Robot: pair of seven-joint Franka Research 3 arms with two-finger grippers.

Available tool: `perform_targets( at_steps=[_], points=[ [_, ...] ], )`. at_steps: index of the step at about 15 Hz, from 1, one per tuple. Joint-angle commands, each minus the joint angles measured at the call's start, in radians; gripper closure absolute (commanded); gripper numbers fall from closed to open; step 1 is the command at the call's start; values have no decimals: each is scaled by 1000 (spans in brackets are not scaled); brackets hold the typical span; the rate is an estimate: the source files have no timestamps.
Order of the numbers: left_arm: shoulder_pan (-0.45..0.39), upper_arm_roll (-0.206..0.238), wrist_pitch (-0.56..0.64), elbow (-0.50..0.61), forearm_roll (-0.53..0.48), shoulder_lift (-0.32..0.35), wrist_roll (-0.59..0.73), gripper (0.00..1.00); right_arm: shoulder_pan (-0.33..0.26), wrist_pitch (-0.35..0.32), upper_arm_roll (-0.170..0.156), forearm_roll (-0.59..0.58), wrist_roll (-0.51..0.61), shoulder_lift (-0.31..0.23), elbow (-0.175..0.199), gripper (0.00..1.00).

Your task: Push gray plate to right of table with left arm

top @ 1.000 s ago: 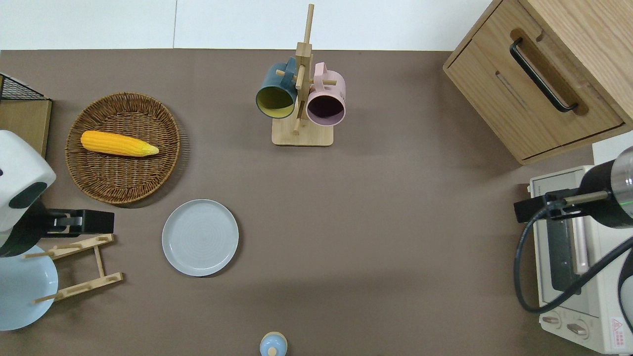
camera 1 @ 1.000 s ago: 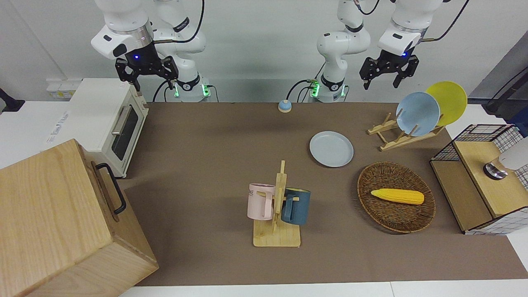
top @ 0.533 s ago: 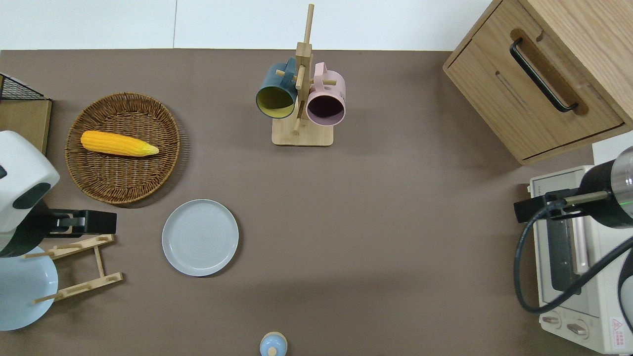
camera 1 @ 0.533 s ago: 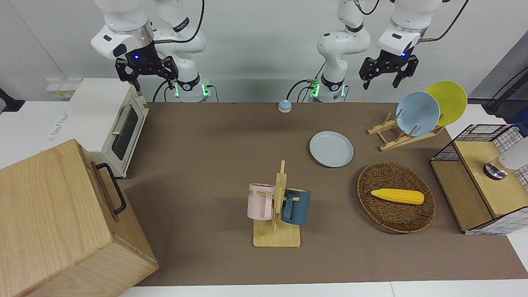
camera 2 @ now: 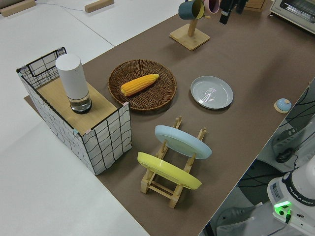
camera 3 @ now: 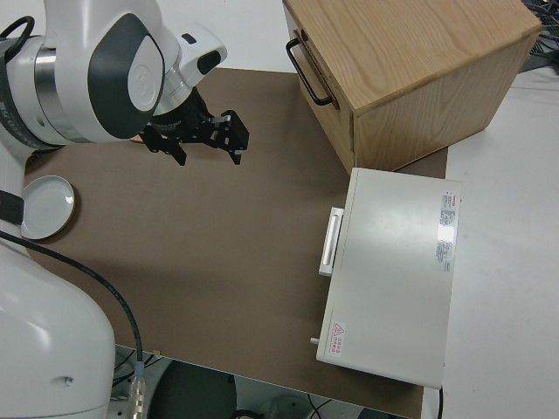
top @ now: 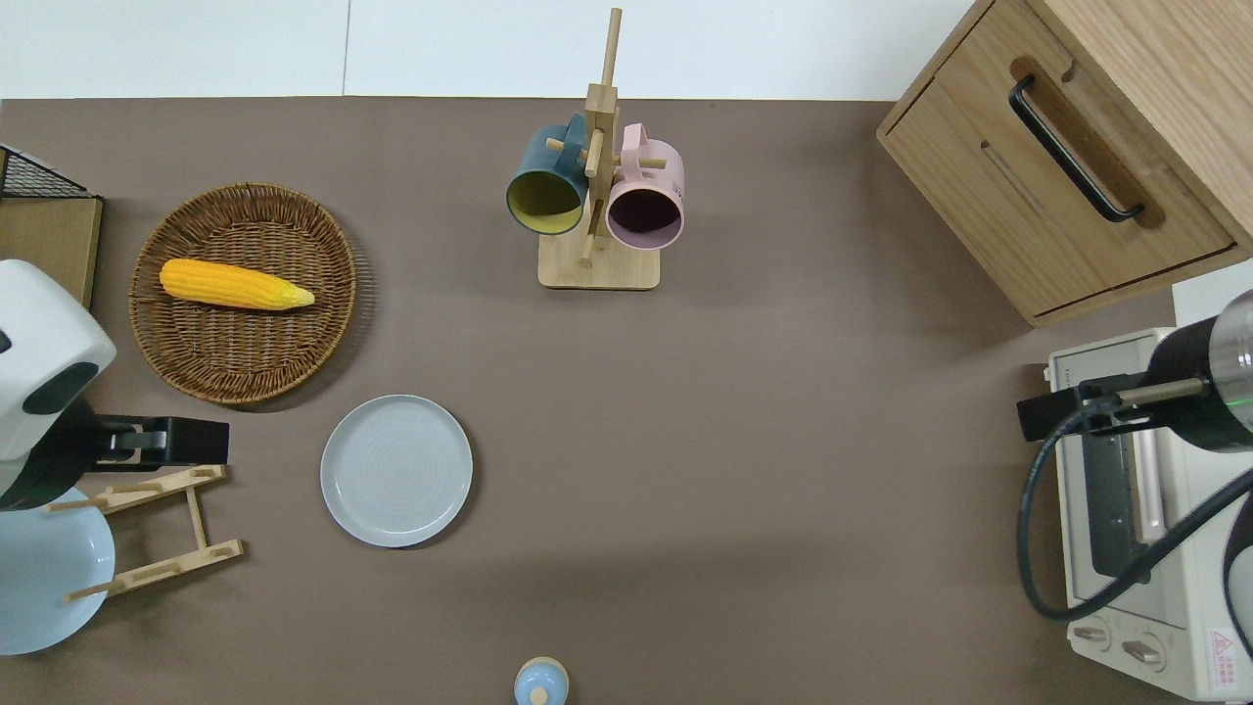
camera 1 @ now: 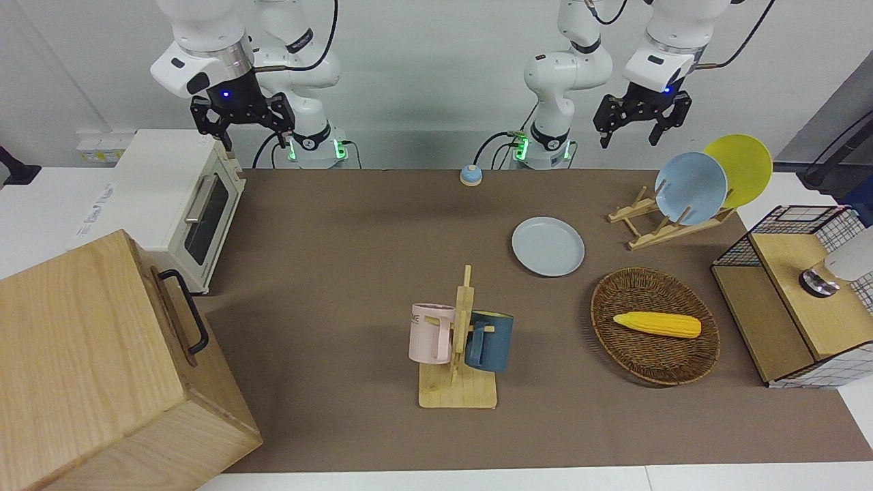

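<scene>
The gray plate (camera 1: pixel 548 246) lies flat on the brown table (camera 1: pixel 341 225), between the wicker basket and the robots; it also shows in the overhead view (top: pixel 396 470) and the left side view (camera 2: pixel 211 92). My left gripper (camera 1: pixel 631 133) is open and empty, up in the air. In the overhead view the left gripper (top: pixel 166 441) is over the edge of the wooden plate rack, apart from the gray plate and toward the left arm's end of it. My right gripper (camera 1: pixel 247 133) is open and empty; that arm is parked.
A wooden rack (camera 1: pixel 665 221) holds a sky-blue plate (camera 1: pixel 690 187) and a yellow plate (camera 1: pixel 740 167). A wicker basket (camera 1: pixel 617 334) holds a corn cob (camera 1: pixel 657 324). A mug tree (camera 1: pixel 458 354), wooden cabinet (camera 1: pixel 102 368), toaster oven (camera 1: pixel 181 204), wire crate (camera 1: pixel 798 293) and small blue knob (camera 1: pixel 470 175) also stand on the table.
The left gripper has drifted very slightly. The gray plate and everything else stay where they were.
</scene>
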State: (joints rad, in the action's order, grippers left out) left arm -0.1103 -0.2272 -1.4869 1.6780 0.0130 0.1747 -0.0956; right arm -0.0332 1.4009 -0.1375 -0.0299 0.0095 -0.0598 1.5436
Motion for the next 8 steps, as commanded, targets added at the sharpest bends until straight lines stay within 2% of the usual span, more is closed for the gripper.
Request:
perform_targets(
  at_steps=[1, 6, 8],
  points=[
    [0, 14, 24, 11, 7, 23, 14, 5, -24, -14, -19, -8, -8, -9, 0, 5],
    [-6, 17, 11, 104, -19, 63, 11, 5, -24, -14, -19, -8, -8, -9, 0, 5],
    [-8, 52, -21, 138, -33, 68, 11, 5, -24, -14, -19, -10, -8, -9, 0, 5]
  ],
)
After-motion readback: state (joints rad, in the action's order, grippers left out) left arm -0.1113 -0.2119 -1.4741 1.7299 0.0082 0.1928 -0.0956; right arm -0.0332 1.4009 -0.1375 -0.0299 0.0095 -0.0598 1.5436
